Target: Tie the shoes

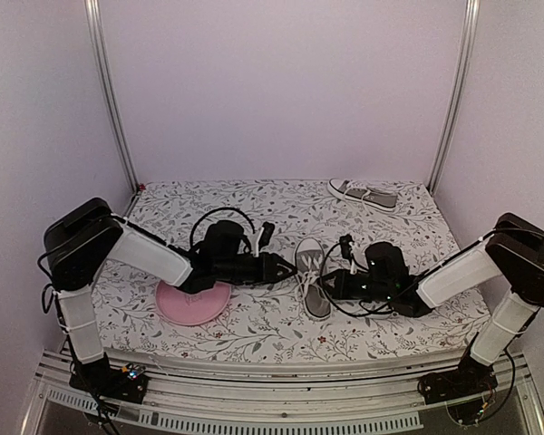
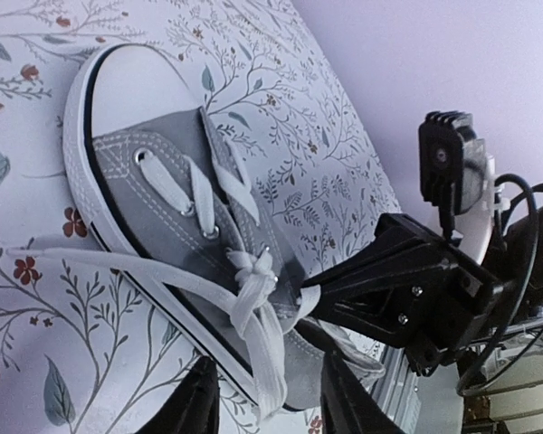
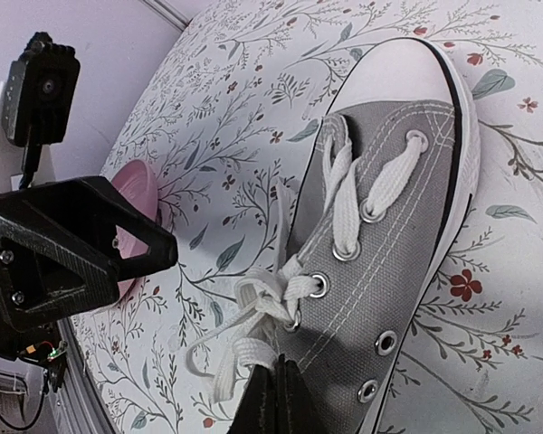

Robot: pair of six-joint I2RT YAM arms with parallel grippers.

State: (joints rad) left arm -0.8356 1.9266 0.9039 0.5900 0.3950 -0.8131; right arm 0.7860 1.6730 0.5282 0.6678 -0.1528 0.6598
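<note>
**A:** Left end effector [image 2: 270,372] spread, the white lace [image 2: 258,348] hanging between its fingers [image 2: 199,402]; right end effector [image 3: 276,384] pressed together, apparently pinching that lace to hold tension on the half-made knot.

**B:** And room?

**A:** Counter [image 1: 254,204] has space beyond the toe; pink plate [image 1: 186,308] partly under the left arm, a snag risk; near shoe [image 1: 314,281] between both arms; second shoe [image 1: 364,194] at the far edge, well apart.

The nearer grey canvas low-top sneaker [image 1: 314,279] stands upright on its sole at table centre, white rubber toe cap toward the back wall. Its white laces [image 3: 344,208] form a loose knot [image 2: 252,269], with the ends trailing on the cloth. The second matching sneaker [image 1: 364,194] lies crosswise at the far right edge.
</note>
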